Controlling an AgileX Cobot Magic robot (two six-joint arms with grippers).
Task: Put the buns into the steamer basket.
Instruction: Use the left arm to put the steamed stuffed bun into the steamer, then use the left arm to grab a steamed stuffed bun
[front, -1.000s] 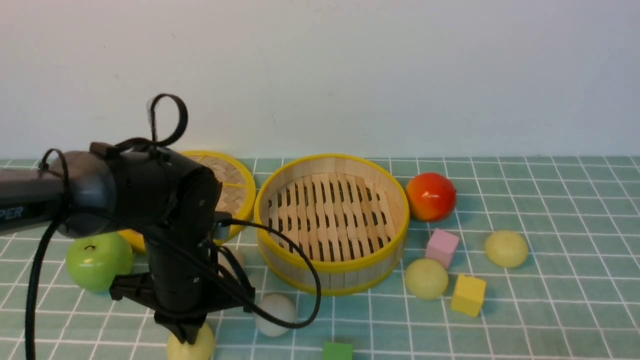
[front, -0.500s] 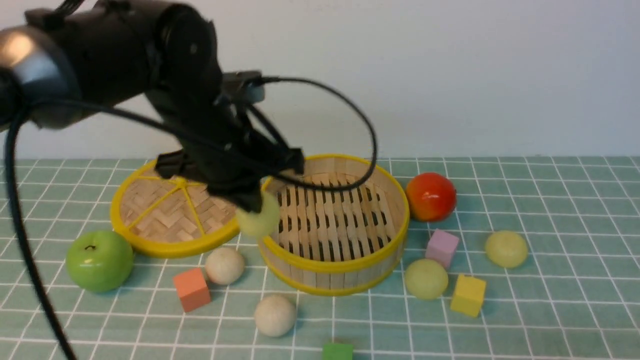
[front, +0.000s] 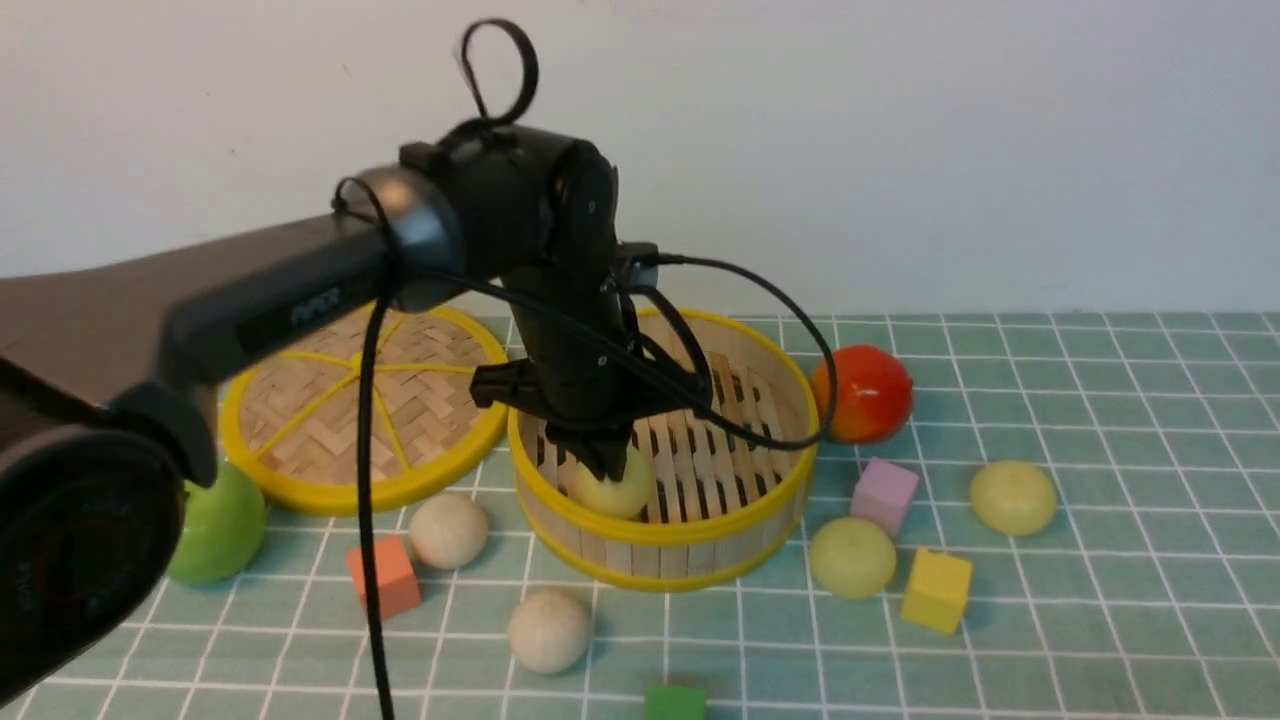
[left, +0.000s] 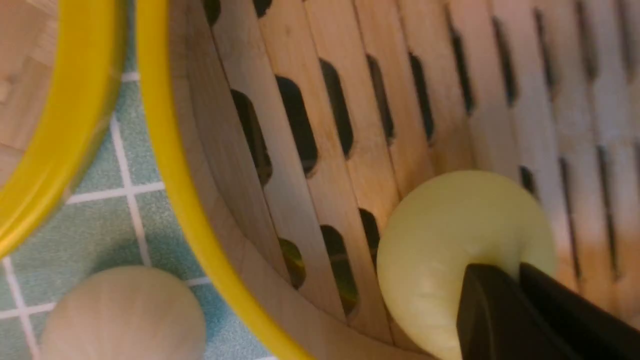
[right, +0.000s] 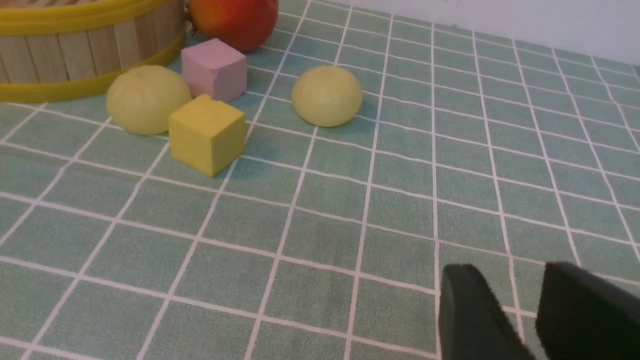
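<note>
My left gripper (front: 605, 465) is shut on a pale yellow-green bun (front: 620, 490) and holds it low inside the steamer basket (front: 700, 530), near its front left wall. The left wrist view shows the pinched bun (left: 450, 235) over the slatted floor, beside the yellow rim (left: 165, 150). Two off-white buns (front: 449, 531) (front: 549, 630) lie in front of the basket to the left. Two yellow-green buns (front: 852, 557) (front: 1012, 497) lie to its right. My right gripper (right: 520, 280) is open and empty above the cloth, out of the front view.
The flat woven lid (front: 365, 405) lies left of the basket, with a green apple (front: 215, 525) in front of it. A red-orange fruit (front: 862, 392) sits right of the basket. Orange (front: 384, 578), pink (front: 884, 494), yellow (front: 937, 590) and green (front: 674, 702) cubes lie around.
My left gripper lifted the yellow-green bun from the front of the table, carried it up past the lid and rim, and lowered it into the basket.
</note>
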